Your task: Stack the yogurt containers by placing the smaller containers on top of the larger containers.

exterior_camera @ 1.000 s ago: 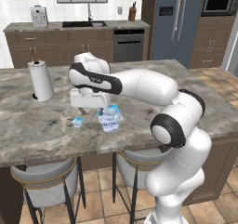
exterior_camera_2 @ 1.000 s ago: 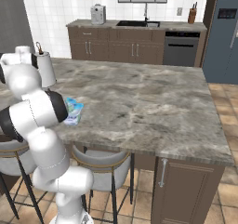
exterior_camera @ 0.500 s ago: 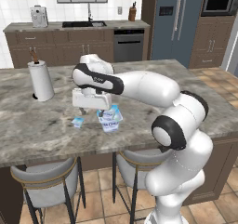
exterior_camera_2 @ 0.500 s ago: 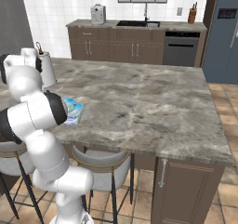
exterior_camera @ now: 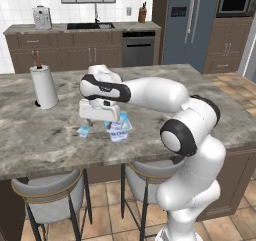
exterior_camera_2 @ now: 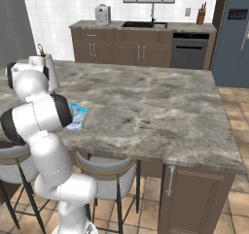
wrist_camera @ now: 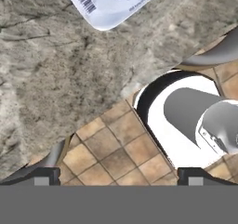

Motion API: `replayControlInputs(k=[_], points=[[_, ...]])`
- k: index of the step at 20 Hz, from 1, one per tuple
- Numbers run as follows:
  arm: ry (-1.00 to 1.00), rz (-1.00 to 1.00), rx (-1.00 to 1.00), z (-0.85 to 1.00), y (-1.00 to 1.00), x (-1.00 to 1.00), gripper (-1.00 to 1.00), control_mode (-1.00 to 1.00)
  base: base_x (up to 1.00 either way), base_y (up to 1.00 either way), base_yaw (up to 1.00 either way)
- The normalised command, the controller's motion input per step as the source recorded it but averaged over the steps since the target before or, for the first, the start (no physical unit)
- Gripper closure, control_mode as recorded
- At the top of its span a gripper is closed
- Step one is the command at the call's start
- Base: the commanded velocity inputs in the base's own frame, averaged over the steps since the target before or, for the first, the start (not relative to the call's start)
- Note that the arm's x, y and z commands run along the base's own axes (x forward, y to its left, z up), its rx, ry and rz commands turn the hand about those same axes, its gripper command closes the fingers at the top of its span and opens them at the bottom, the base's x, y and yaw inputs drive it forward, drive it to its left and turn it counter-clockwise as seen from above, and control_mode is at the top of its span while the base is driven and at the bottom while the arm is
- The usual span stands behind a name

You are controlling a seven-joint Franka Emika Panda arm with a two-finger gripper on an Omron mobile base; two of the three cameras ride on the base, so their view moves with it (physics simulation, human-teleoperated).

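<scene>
Two dark fingers [wrist_camera: 46,175] are showing at the bottom of the hand view, spread as wide as they go, nothing between them. The gripper [wrist_camera: 118,176] is hanging released over the counter's [exterior_camera: 210,92] near edge, and past that edge the tiled floor [wrist_camera: 107,153] is lying beneath. At the top of the hand view a corner of a white yogurt tub [wrist_camera: 114,2] is peeking in, barcode and blue print facing the camera, well apart from the fingers.

From the left base view, the hand [exterior_camera: 100,110] is hovering low over the marble counter, right above the yogurt group. Counting the containers: one larger tub [exterior_camera: 118,130] with a light-blue lid is sitting near the front edge, partly under the hand, and one small cup [exterior_camera: 84,131] is resting just to its left on the stone. A second small cup I cannot make out; the hand is covering that spot.

Further out, one paper towel roll [exterior_camera: 44,87] is standing upright toward the counter's left end, well apart from the yogurts. Two stools [exterior_camera: 47,205] are tucked under the overhang. From the right base view, the tub's blue lid [exterior_camera_2: 78,115] is showing just beside the arm.
</scene>
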Motion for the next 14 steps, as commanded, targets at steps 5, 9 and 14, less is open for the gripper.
replayControlInputs(k=[5, 9, 14], points=[[0.01, 0.00, 0.00, -0.19, 0.05, 0.19, -1.00, -1.00, 0.00, 0.00, 0.00], [0.00, 0.00, 0.00, -0.15, 0.12, 0.24, -1.00, -1.00, 0.00, 0.00, 0.00], [0.00, 0.00, 0.00, -0.05, 0.15, 0.30, -1.00, -1.00, 0.00, 0.00, 0.00]])
